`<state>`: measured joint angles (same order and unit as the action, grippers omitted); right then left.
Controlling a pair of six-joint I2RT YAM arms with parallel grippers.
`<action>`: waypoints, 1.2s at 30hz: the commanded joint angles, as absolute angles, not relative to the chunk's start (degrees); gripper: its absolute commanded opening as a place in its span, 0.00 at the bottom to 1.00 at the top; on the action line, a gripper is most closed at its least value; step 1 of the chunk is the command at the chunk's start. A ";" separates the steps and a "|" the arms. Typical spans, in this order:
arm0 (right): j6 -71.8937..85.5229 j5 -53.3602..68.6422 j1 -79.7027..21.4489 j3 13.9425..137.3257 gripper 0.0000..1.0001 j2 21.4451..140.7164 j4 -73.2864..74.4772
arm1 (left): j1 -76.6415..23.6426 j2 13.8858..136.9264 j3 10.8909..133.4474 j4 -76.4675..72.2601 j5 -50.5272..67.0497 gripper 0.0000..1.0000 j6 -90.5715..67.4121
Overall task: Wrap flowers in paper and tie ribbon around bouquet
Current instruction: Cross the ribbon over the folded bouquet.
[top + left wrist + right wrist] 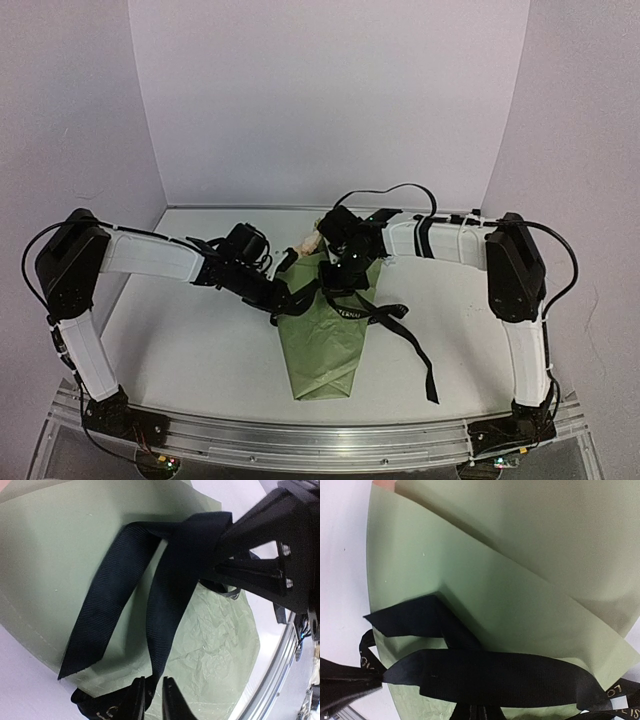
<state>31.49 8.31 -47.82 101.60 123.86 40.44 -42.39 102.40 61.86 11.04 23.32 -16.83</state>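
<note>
The bouquet lies in the middle of the table, its olive-green paper [325, 345] rolled into a cone with the point toward me. A few pale flowers [310, 243] peek out at the far, wide end. The black ribbon [395, 322] crosses the cone, and its long tail trails off to the right. My left gripper [292, 300] is at the cone's left edge. In the left wrist view its jaws [153, 695] stand a narrow gap apart with a ribbon [165, 605] strand running between them. My right gripper [347, 277] is over the cone, shut [480, 714] on a ribbon [490, 677] band.
The white table [190, 350] is walled by white panels at the back and both sides. A metal rail [320, 440] carrying both arm bases runs along the near edge. The ribbon's loose end [431, 392] lies right of the cone's tip.
</note>
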 commanded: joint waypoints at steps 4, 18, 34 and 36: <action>31.85 8.81 -47.55 102.90 0.00 124.27 36.72 | -40.80 95.39 61.66 10.04 18.37 0.36 -18.47; 32.87 10.77 -47.61 103.95 0.00 125.40 35.16 | -37.00 99.18 61.13 13.24 15.45 0.52 -19.35; 32.87 10.99 -47.58 103.80 0.00 125.16 35.15 | -37.01 104.53 63.02 11.10 21.46 0.42 -21.17; 32.87 10.99 -47.58 103.78 0.00 125.16 35.10 | -37.00 104.87 63.18 10.97 21.68 0.41 -21.23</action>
